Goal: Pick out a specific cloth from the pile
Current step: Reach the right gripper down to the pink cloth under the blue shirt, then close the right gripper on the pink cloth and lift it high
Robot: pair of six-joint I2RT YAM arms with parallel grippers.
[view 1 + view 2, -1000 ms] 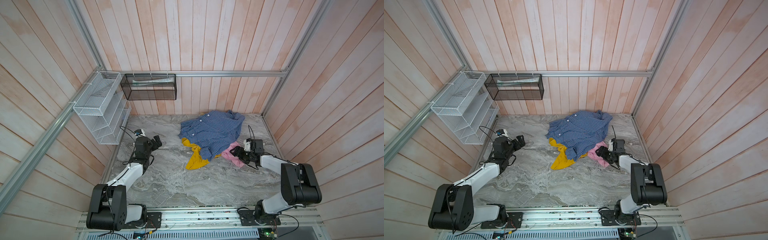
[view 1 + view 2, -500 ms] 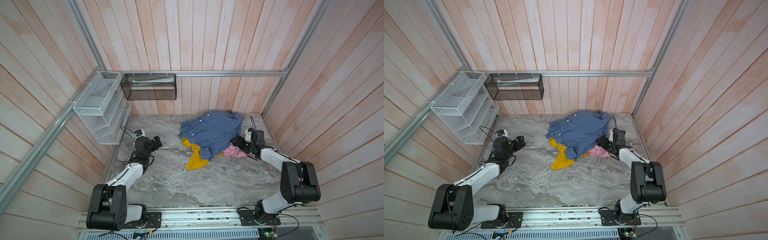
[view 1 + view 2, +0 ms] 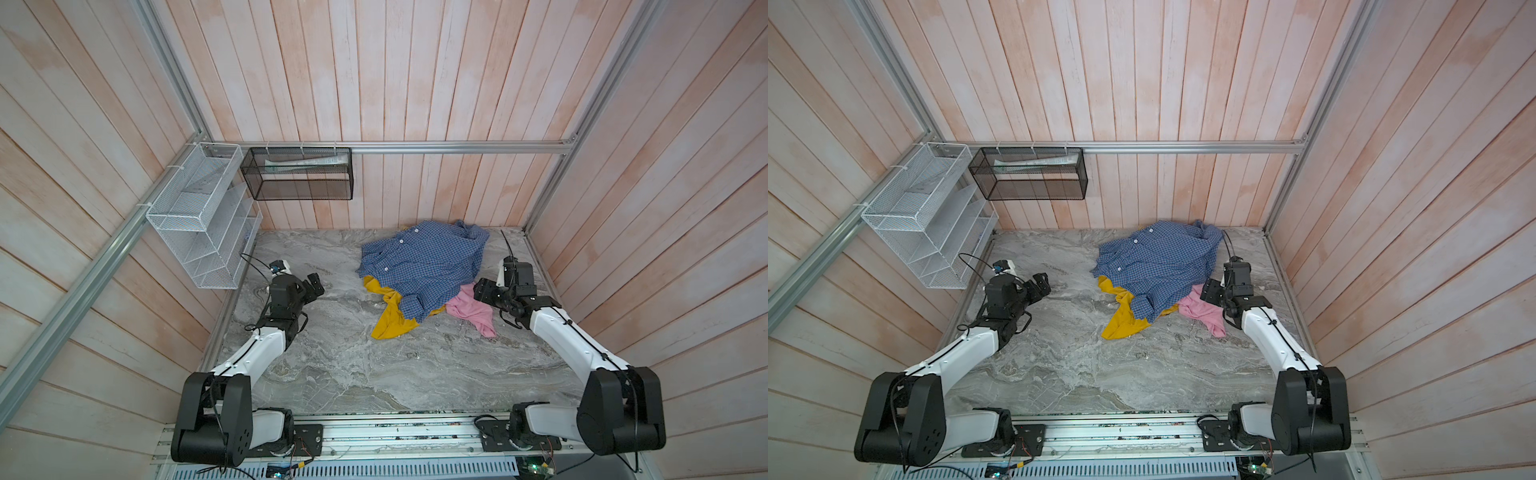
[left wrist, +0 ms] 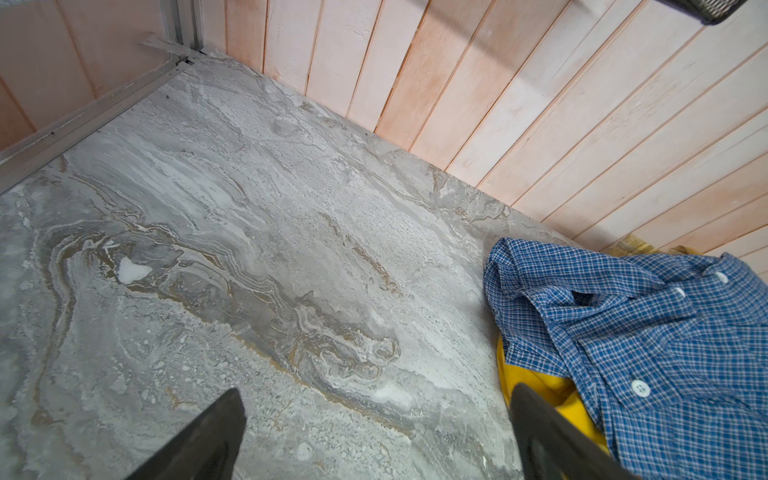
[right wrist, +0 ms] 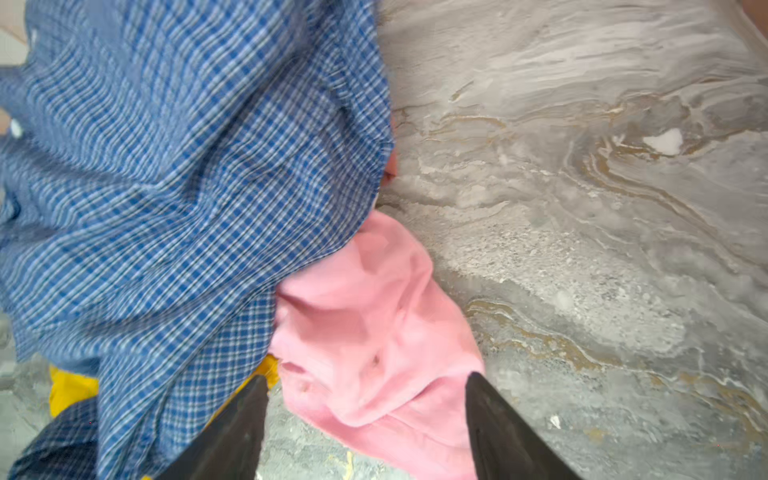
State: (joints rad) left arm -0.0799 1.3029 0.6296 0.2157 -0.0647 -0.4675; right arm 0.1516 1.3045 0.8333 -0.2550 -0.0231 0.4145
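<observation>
The grey marbled tabletop (image 3: pixel 340 365) carries the pile (image 3: pixel 415 286) toward its far right side. The blue checked buttoned shirt (image 3: pixel 424 266) is the biggest piece and lies on top of the other two garments. A mustard-yellow cloth (image 3: pixel 390 320) sticks out from under its near left edge. The light-pink cloth (image 3: pixel 471 309), the piece to pick out, shows at the pile's near right corner. Part of it is tucked under the shirt's hem and the rest is spread free on the tabletop.

The step in hand looks like the approach to a grasp on the pink cloth. In both top views the right end effector (image 3: pixel 1209 296) sits low at the pink cloth's edge, pointing into the pile. In the right wrist view its jaws stand well apart with pink fabric between their tips, and they hold nothing. The shirt hem lies just beside one finger (image 5: pixel 232 432).

The left end effector (image 3: pixel 316 286) waits well apart from the pile, jaws wide and empty over bare tabletop.

The next move likely calls for closing on pink fabric alone, clear of the checked hem and the yellow edge. Then the cloth needs drawing out toward the near right, away from the pile, so that it slides free from under the shirt without dragging it along.
</observation>
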